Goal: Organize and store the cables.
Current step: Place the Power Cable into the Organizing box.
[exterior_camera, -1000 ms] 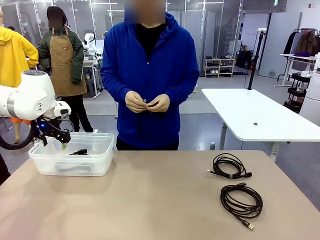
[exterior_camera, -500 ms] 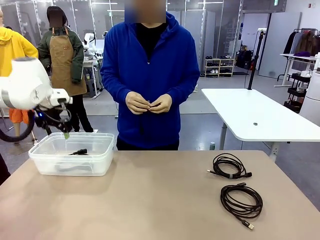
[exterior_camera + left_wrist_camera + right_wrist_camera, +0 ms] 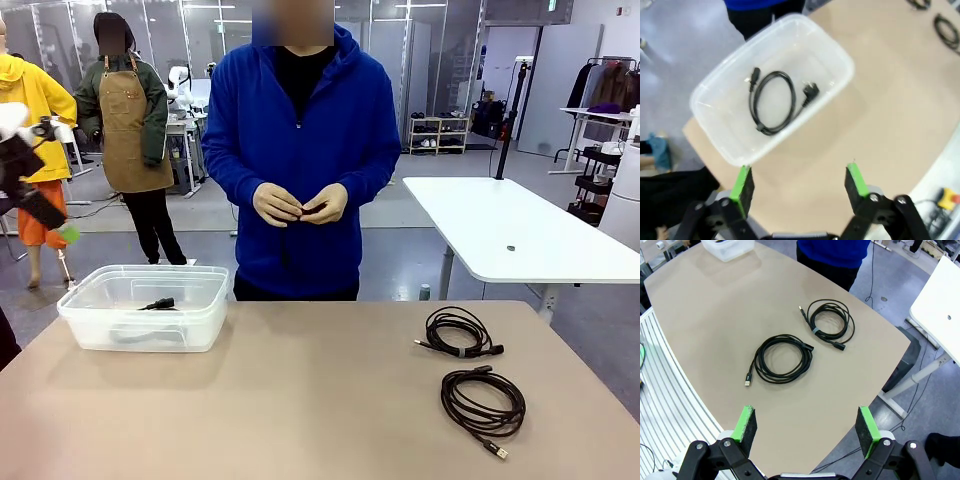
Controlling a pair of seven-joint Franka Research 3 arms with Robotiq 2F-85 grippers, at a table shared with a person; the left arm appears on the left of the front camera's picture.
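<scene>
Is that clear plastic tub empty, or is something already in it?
Not empty: the tub holds one coiled black cable with a plug, seen from above.

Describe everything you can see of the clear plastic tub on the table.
The tub is a translucent, rectangular plastic container with rounded corners and a thickened rim, lidless and upright. It stands on the table, near its far corner on the robot's left. Inside lies one black coiled cable with a plug at each end, resting on its floor.
</scene>
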